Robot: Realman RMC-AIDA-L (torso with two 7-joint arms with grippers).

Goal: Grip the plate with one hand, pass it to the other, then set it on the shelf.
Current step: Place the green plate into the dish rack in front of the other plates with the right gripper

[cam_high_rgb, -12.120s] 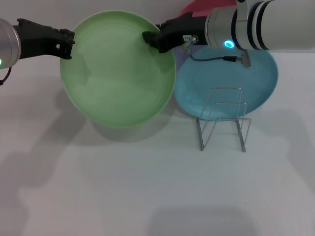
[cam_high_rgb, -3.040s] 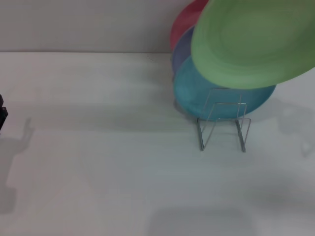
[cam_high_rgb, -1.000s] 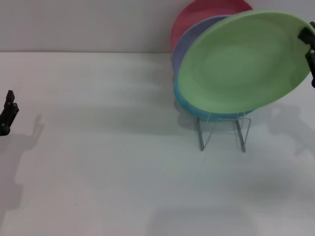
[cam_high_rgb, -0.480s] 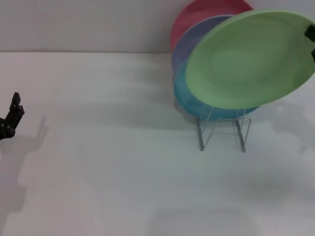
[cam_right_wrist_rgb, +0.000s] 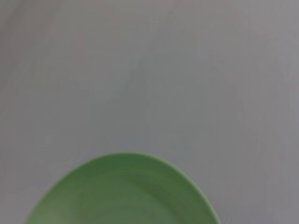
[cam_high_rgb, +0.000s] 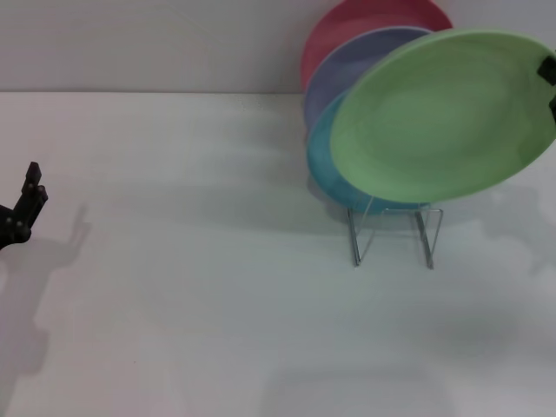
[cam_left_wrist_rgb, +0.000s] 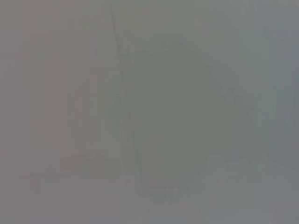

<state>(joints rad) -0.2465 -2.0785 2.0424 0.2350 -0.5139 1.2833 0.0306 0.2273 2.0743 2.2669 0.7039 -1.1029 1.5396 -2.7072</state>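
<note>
The light-green plate (cam_high_rgb: 439, 117) hangs tilted in the air, just above and behind the silver wire shelf (cam_high_rgb: 393, 232). My right gripper (cam_high_rgb: 549, 87) is shut on the plate's right rim, and only black parts of it show at the picture's right edge. The plate's rim also shows in the right wrist view (cam_right_wrist_rgb: 122, 193). My left gripper (cam_high_rgb: 24, 213) is far off at the left edge, low over the table and holding nothing. The left wrist view shows only a plain grey surface.
A turquoise-blue plate (cam_high_rgb: 323, 165), a lavender plate (cam_high_rgb: 352, 61) and a pink-red plate (cam_high_rgb: 347, 26) stand one behind another in the wire shelf. The white table (cam_high_rgb: 191, 287) stretches to the left and front.
The green plate has shifted far to the right and risen. My left gripper has sunk and moved left to the left edge.
</note>
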